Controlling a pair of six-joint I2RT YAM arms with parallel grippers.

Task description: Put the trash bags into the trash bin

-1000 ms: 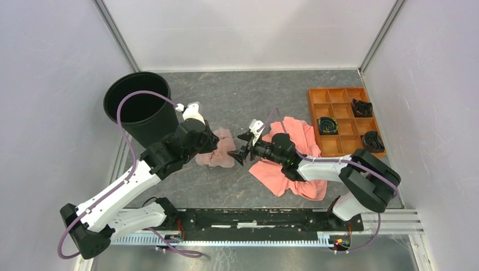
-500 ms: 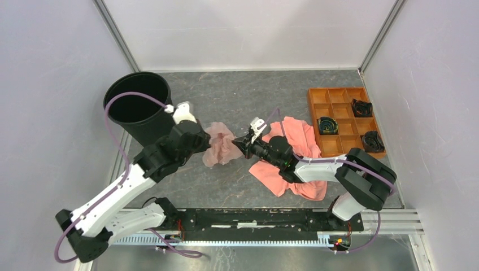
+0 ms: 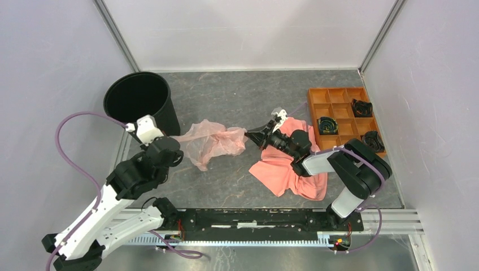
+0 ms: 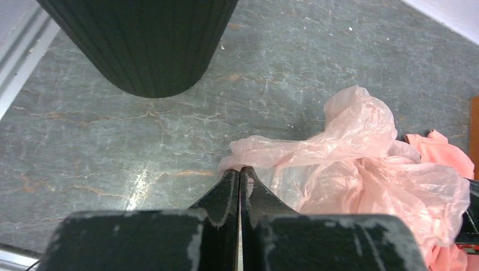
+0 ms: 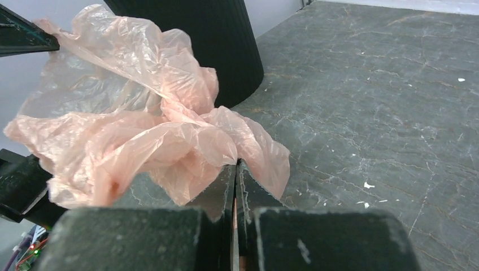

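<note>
Left hand (image 4: 239, 171): closed, gripping the bag's (image 3: 212, 141) left end, near the bin (image 3: 169, 119).
Right hand (image 5: 235, 165): closed, gripping the bag's right end, beside the cloth (image 3: 282, 169).
Bag: stretching between the 2 hands, over the worktop (image 3: 237, 96), outside the bin.

trash bin (image 3: 135, 99) mouth unobstructed, bag (image 3: 210, 141) stretched beside it, open table (image 3: 240, 95) behind

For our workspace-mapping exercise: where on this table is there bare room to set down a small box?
Bare: the far strip between trash bin and orange tray, and the near strip between trash bag and rail. Crowded: the middle and right, with the stretched bag and coral cloth.
</note>
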